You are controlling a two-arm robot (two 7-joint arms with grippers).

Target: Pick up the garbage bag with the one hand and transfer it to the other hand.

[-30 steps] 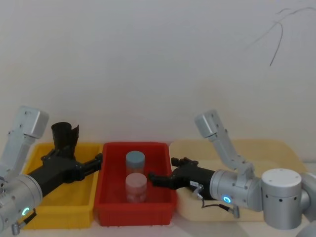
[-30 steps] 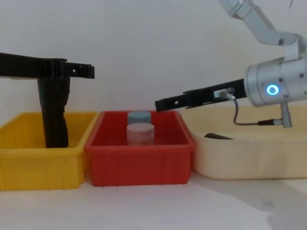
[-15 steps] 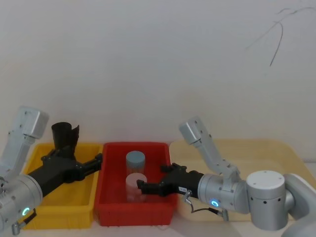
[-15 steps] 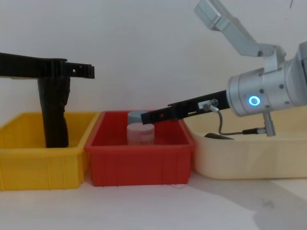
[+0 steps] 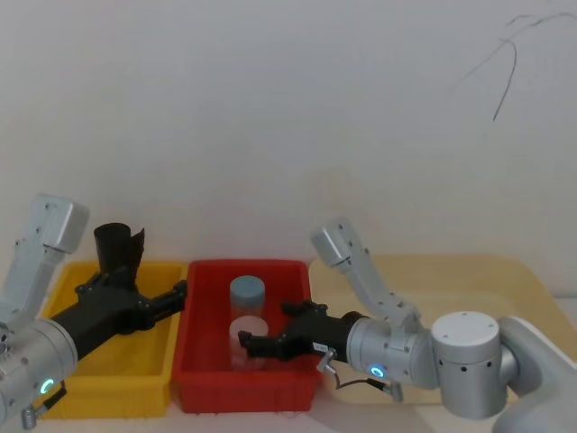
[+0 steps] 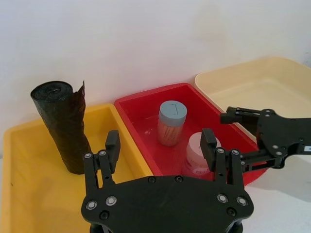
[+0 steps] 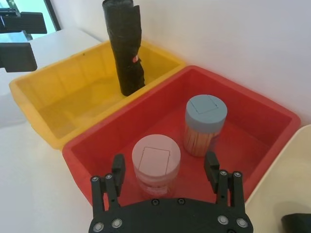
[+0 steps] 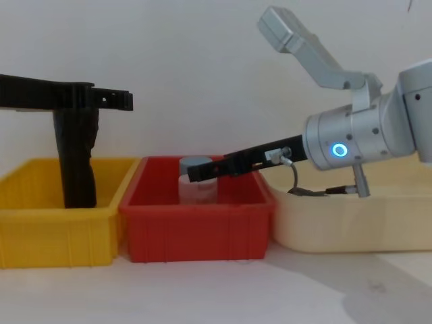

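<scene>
Head view: the bag (image 5: 119,249) stands upright at the back of the yellow bin (image 5: 113,379), untouched; the left gripper (image 5: 176,295) hangs over that bin's right wall, just right of the bag, fingers spread; the right gripper (image 5: 245,344) reaches over the red bin (image 5: 245,383), level with the pink-lidded jar (image 5: 249,330).

Left wrist view: the left gripper's (image 6: 160,145) fingers stand apart with nothing between them; the bag (image 6: 63,126) stands off to one side of them, near the yellow bin's (image 6: 29,194) back wall; the right gripper (image 6: 233,116) shows farther off over the red bin's (image 6: 141,141) right wall.

Right wrist view: the right gripper (image 7: 165,167) is released and empty above the pink-lidded jar (image 7: 155,160); beyond it the bag (image 7: 125,46) shows a red mark on its side.

Chest view: the left gripper (image 8: 125,100) hangs level with the bag's (image 8: 76,158) top; the right gripper (image 8: 196,174) is low over the red bin (image 8: 196,233).

By my reading nothing is done yet: the pick-up, the lift and the handover all remain.
</scene>
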